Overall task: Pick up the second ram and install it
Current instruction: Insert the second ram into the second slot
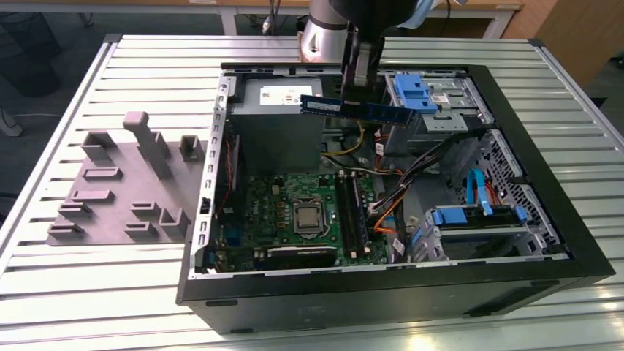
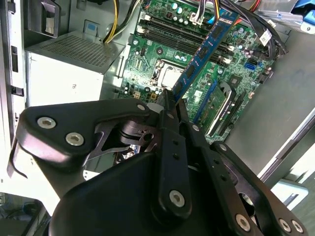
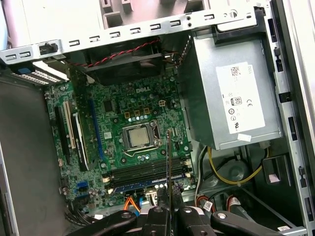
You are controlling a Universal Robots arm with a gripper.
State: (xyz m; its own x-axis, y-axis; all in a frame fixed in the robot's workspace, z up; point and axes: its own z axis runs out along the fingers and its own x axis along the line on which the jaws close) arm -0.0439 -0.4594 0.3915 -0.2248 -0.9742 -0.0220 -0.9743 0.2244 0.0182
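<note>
Second ram (image 1: 363, 109) is held in the air by the gripper (image 1: 362, 93), whose fingers are closed on its upper edge, so the thin blue-looking stick hangs level over the far part of the open computer case (image 1: 390, 296). It touches nothing else. The case lies on its side on the slatted desk (image 1: 146, 292), reaching from near the far edge to the near edge. In the second wrist view the stick (image 2: 206, 54) runs out from the gripper (image 2: 170, 105) above the green motherboard (image 2: 162, 29). In the first wrist view it shows edge-on (image 3: 168, 157) above the black memory slots (image 3: 142, 173), which lie just beside the processor socket (image 3: 137, 136), with the grey power supply (image 3: 236, 93) next to the board. A grey fixture tray (image 1: 117, 197) lies on the desk beside the case, on the exterior view's left.
</note>
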